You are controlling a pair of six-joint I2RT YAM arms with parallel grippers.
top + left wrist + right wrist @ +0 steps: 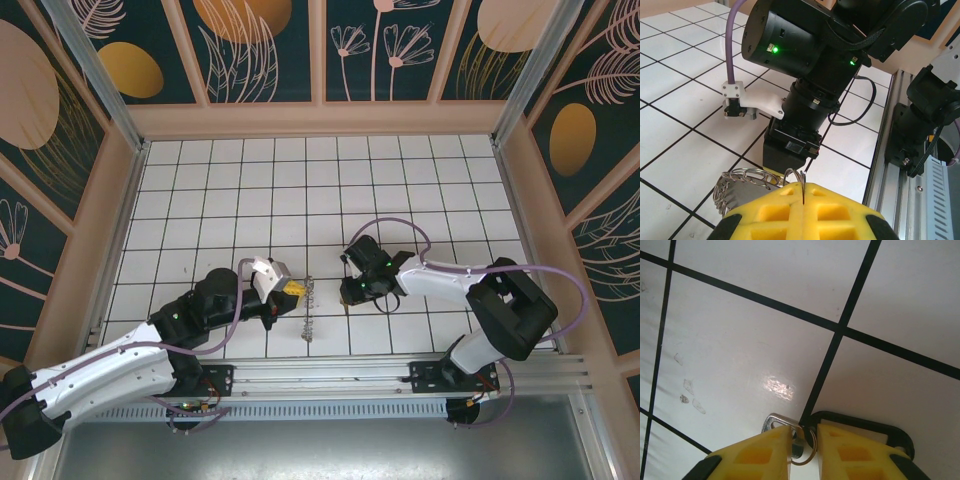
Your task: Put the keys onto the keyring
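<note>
left end effector (293,289) clenched on the keyring (306,320) hanging at its 6 o'clock, right end effector (348,300) part open around the keys' ring at 3 o'clock: best ease them slowly toward 9 o'clock, ring held steady.

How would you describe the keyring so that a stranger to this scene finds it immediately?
On the white tiled table, look near the front edge, between the two arms, at the left gripper. The keyring trails from its shut yellow fingers as a floppy grey strand. Unlike the small metal piece at the right gripper's part-open fingers, it is fringed with many wire loops.
</note>
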